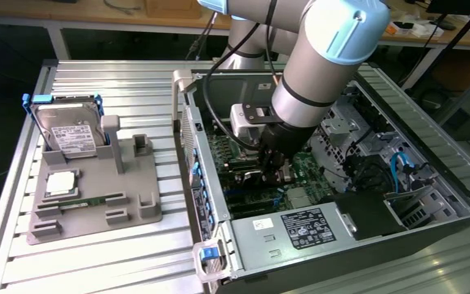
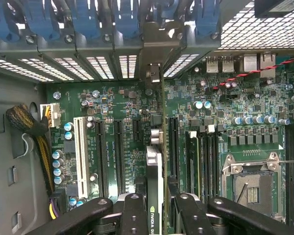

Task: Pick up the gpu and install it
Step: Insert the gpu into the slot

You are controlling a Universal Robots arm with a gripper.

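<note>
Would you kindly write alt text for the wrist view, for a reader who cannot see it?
The hand grips the gpu edge-on above the green motherboard inside a grey computer case, with a row of blue clips beyond it.

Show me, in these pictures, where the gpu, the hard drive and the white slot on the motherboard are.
gpu (image 2: 154, 176): wrist view, on the card's thin edge.
hard drive (image 1: 71, 138): exterior view, on its white label.
white slot (image 2: 80, 156): wrist view, on the middle of its length.
</note>
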